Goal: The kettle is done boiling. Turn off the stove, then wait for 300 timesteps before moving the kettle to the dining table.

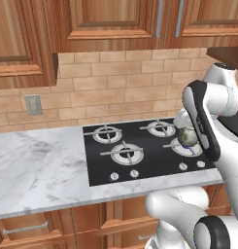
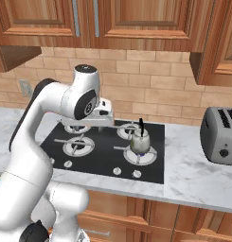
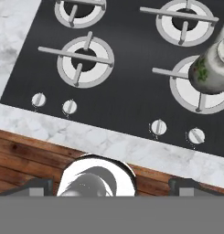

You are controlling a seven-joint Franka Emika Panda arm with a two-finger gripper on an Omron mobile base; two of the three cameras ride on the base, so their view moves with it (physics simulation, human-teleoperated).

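The hand [image 3: 111,185] hangs above the stove [image 3: 127,77], pointing down at the front edge, its fingers spread wide and empty. The kettle [image 2: 139,140] sits on the front right burner.

The small squat grey-green metal kettle [image 2: 139,141] is being borne on the near right burner of the flat black glass stove [image 2: 96,158], with the bulky grey toaster [image 2: 220,135] sitting well right.
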